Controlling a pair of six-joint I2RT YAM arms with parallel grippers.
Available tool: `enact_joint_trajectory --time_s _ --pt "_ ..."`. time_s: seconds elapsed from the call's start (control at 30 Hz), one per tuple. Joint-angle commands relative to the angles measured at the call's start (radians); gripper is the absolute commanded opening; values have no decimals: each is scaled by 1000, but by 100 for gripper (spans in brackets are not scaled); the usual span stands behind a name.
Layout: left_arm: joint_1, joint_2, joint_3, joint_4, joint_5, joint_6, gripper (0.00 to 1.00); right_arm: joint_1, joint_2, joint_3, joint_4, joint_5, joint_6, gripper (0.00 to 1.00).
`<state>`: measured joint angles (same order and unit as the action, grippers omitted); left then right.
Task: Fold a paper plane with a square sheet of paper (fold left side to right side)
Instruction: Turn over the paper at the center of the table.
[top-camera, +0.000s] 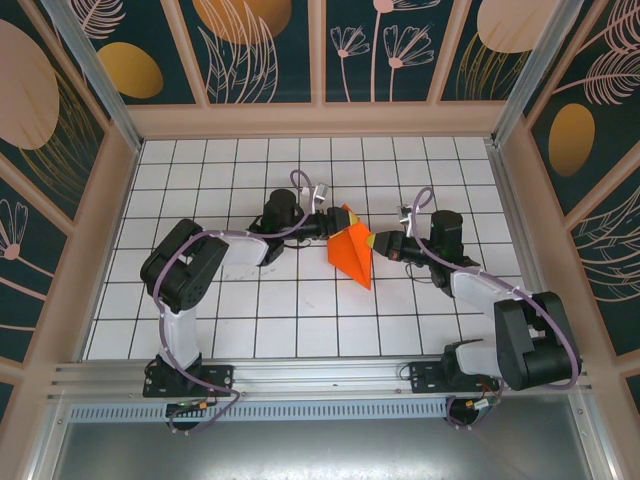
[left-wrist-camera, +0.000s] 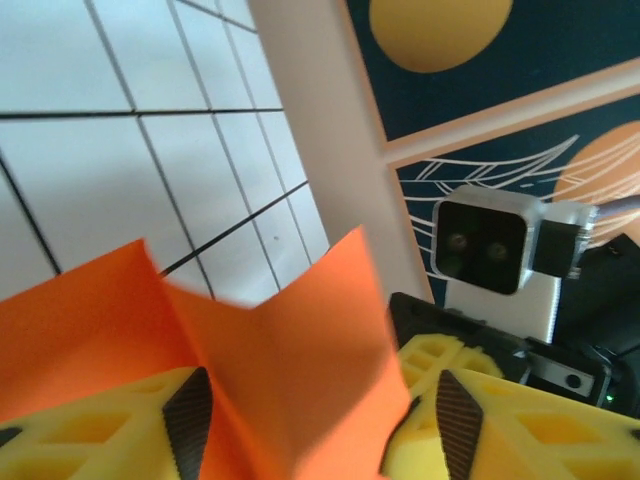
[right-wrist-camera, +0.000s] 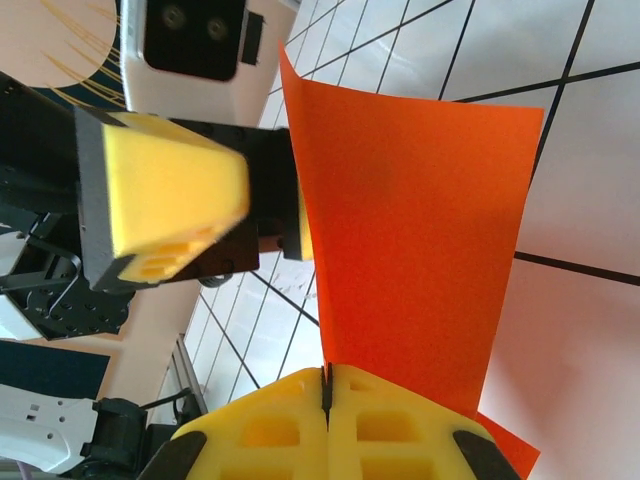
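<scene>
The orange sheet of paper (top-camera: 352, 250) is held up off the white grid table as a creased, pointed shape, its tip toward the near side. My right gripper (top-camera: 377, 243) is shut on the paper's right edge; in the right wrist view its yellow jaws (right-wrist-camera: 326, 385) meet with the orange paper (right-wrist-camera: 410, 230) pinched between them. My left gripper (top-camera: 326, 222) is at the paper's far left corner. In the left wrist view a creased fold of paper (left-wrist-camera: 290, 370) stands between its fingers (left-wrist-camera: 188, 420), and the jaws are still apart.
The white grid table (top-camera: 250, 310) is boxed in by patterned walls (top-camera: 60, 150) on three sides. A metal rail (top-camera: 320, 378) runs along the near edge by the arm bases. The right wrist's camera housing (left-wrist-camera: 485, 245) faces the left gripper closely.
</scene>
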<state>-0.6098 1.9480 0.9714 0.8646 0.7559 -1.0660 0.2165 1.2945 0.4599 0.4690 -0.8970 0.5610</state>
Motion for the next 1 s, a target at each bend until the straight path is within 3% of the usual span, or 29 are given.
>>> enact_joint_trajectory --time_s 0.0,0.37,0.57,0.7,0.8,0.97 --pt "-3 7 20 94 31 -18 58 -7 -9 -14 48 -46 16 0" --pt "-4 -23 16 66 16 7 28 -21 -11 -25 60 -49 46 0" --pt "-4 -49 18 8 4 52 19 -44 -24 -33 64 -54 63 0" --pt "-4 -60 23 -21 -2 74 18 -49 -32 -29 36 -53 46 5" --pt "-3 -61 26 -17 1 75 32 -49 -26 -25 17 -59 31 4" --pt "-4 -61 21 36 25 52 40 -53 -7 -28 37 -64 57 3"
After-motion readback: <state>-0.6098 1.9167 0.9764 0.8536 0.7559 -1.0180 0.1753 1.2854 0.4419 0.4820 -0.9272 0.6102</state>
